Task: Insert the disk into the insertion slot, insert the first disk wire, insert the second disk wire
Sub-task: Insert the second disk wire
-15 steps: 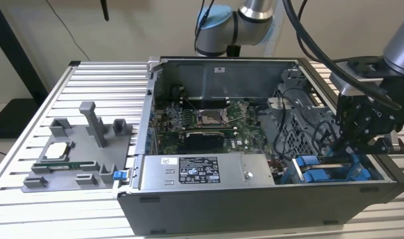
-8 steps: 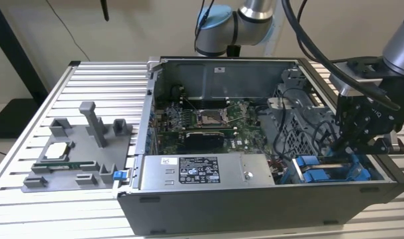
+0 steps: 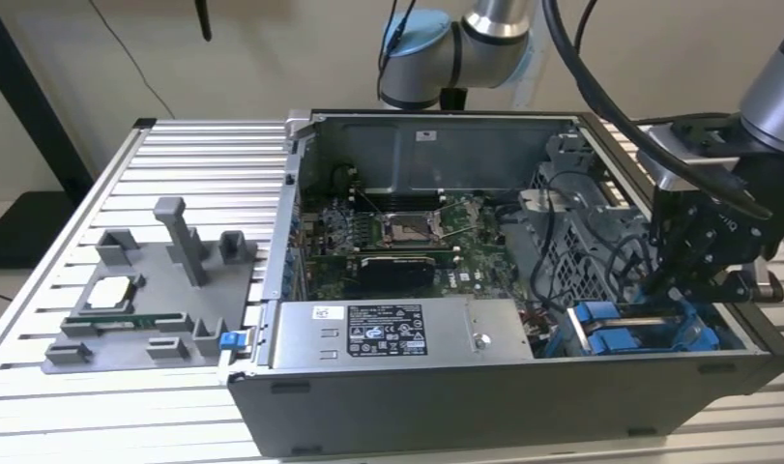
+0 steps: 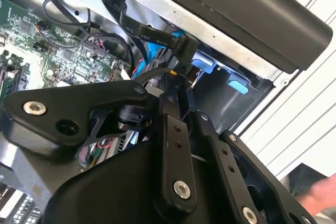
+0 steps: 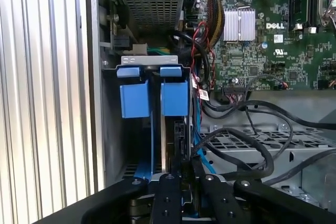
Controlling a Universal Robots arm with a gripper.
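My gripper (image 3: 682, 290) reaches down into the open computer case at its front corner, on the exterior view's right. The disk (image 5: 167, 142) stands edge-on in the insertion slot (image 5: 152, 60), between blue carrier tabs (image 5: 174, 98). In both wrist views the black fingers (image 5: 169, 192) lie close together at the disk's end, shut on a black wire connector (image 5: 179, 132). Its cable (image 4: 155, 74) curves away towards the board. A second flat black wire (image 4: 142, 30) ends in a connector beside the blue tabs (image 4: 205, 61). The blue carriers (image 3: 618, 333) also show under the gripper.
A grey power-supply box (image 3: 392, 333) fills the case's front. The processor socket (image 3: 405, 227) sits mid-board. Loose black cables (image 5: 252, 129) cross a perforated cage beside the slot. A grey fixture (image 3: 147, 290) stands on the slatted table. A person's hand (image 4: 320, 192) is near the case.
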